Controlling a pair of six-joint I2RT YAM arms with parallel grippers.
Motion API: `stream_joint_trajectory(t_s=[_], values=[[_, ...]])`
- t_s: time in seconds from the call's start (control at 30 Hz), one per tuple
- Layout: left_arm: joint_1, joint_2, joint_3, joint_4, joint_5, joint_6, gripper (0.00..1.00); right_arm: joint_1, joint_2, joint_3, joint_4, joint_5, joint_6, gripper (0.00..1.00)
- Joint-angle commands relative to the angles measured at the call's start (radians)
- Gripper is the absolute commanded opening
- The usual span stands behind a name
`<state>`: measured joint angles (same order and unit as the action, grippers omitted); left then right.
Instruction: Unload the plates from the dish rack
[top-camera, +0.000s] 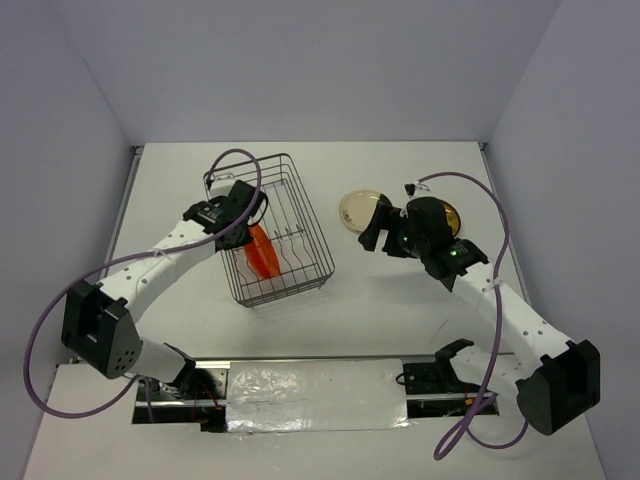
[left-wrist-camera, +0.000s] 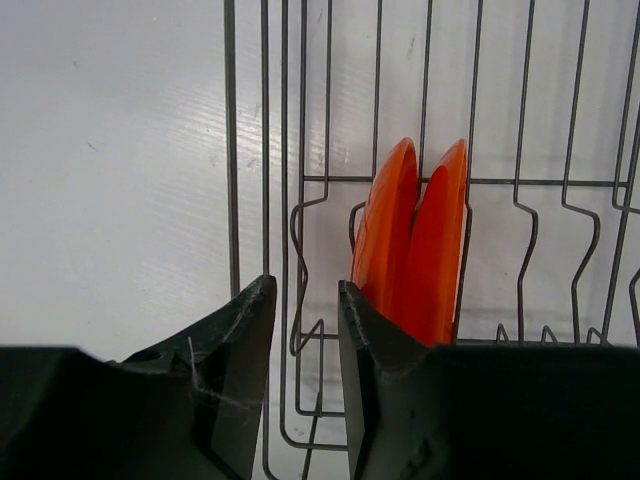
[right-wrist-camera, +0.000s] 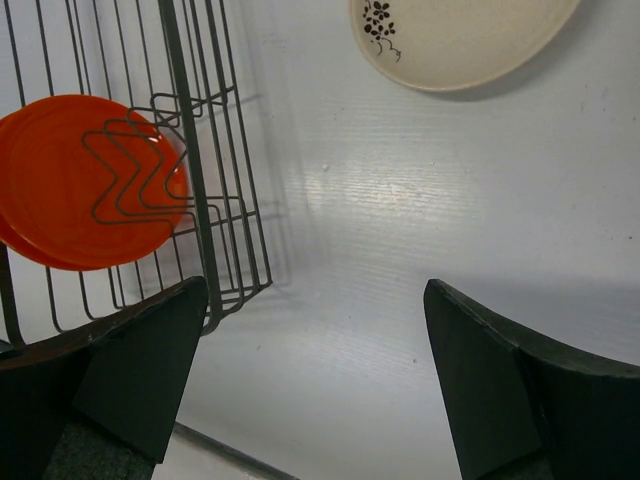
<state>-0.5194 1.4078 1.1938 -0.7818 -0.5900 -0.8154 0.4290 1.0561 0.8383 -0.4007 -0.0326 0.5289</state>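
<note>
The dish rack (top-camera: 300, 190) stands left of centre on the white table. Two orange-red plates (top-camera: 262, 252) stand on edge in its slots, close together (left-wrist-camera: 415, 240). My left gripper (top-camera: 245, 228) hangs inside the rack at their left. Its jaws (left-wrist-camera: 306, 285) stand narrowly open, with only rack wire (left-wrist-camera: 231, 150) behind the gap and the plates just outside the right finger (left-wrist-camera: 365, 335). A cream plate (top-camera: 358, 210) with a black patch (right-wrist-camera: 470, 40) lies flat right of the rack. My right gripper (top-camera: 385, 228) hovers wide open (right-wrist-camera: 315, 290) over bare table. An amber plate (top-camera: 452, 214) peeks out behind it.
Purple cables (top-camera: 235, 158) loop over the rack's back corner and beside the right arm (top-camera: 500, 230). Grey walls enclose the table on three sides. A shiny white sheet (top-camera: 315, 395) lies between the arm bases at the near edge.
</note>
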Motion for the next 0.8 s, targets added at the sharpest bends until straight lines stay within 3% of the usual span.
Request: stream_joint_trajectory(t_s=[0.0,0.17,0.27,0.33,0.47,0.67,0.77], values=[[0.005,0.035,0.007,0.058,0.035,0.001,0.43,0.017,-0.033,-0.008,0.034,0.022,-0.013,0.95],[0.007,0.065,0.012,0.047,0.042,-0.010,0.41,0.020,-0.031,-0.004,0.034,0.020,-0.015,0.95],[0.007,0.004,0.012,0.010,0.016,-0.025,0.46,0.024,-0.030,-0.008,0.037,0.017,-0.017,0.95],[0.007,-0.035,0.013,-0.013,0.001,-0.030,0.58,0.022,-0.024,-0.013,0.042,0.013,-0.018,0.95],[0.007,-0.127,0.032,-0.022,-0.005,-0.013,0.64,0.024,-0.018,-0.024,0.054,0.005,-0.007,0.95],[0.007,-0.141,0.055,0.018,0.067,0.021,0.62,0.028,-0.013,-0.044,0.079,-0.007,0.005,0.95],[0.007,-0.106,0.063,0.003,0.058,0.015,0.51,0.028,-0.010,-0.044,0.074,-0.007,0.003,0.95]])
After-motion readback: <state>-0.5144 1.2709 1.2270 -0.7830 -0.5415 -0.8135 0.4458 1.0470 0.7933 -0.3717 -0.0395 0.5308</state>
